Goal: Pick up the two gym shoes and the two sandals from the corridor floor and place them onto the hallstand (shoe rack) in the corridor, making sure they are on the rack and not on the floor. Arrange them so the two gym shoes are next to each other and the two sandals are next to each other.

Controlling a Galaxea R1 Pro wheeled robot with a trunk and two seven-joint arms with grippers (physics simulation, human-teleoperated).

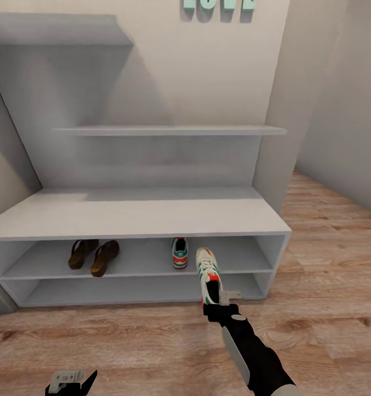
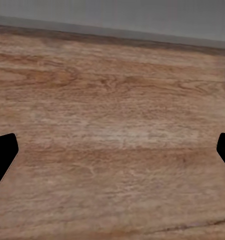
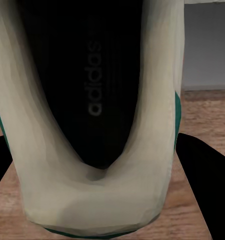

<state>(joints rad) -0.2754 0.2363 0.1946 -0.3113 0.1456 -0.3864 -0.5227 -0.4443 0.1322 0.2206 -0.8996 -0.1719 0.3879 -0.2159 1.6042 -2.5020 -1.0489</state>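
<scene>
Left gripper (image 1: 71, 379), nearest the head cam, hangs low over the corridor floor (image 1: 328, 308) w/ fingers apart, holding nothing. Right gripper (image 1: 217, 300) is clamped on the heel of a gym shoe (image 1: 208, 273), toe aimed at the hallstand (image 1: 136, 212) upper shelf beside its mate (image 1: 180, 253); sandals (image 1: 93, 256) sit there paired. Shoe looks light, upper probably soft, so the heel hold seems the firmest spot.

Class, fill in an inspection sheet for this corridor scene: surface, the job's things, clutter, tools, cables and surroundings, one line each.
Surface: wood-plank corridor floor.
Job's things: two sandals side by side on the upper shelf of the hallstand; one gym shoe on the same shelf; second gym shoe held in front of the rack, toe toward it.
Clutter: nothing seen.
Tools: right tool shut on the second gym shoe's heel; left tool open, low over the floor.
Cables: nothing seen.
Surroundings: floating shelves, teal wall letters.
</scene>
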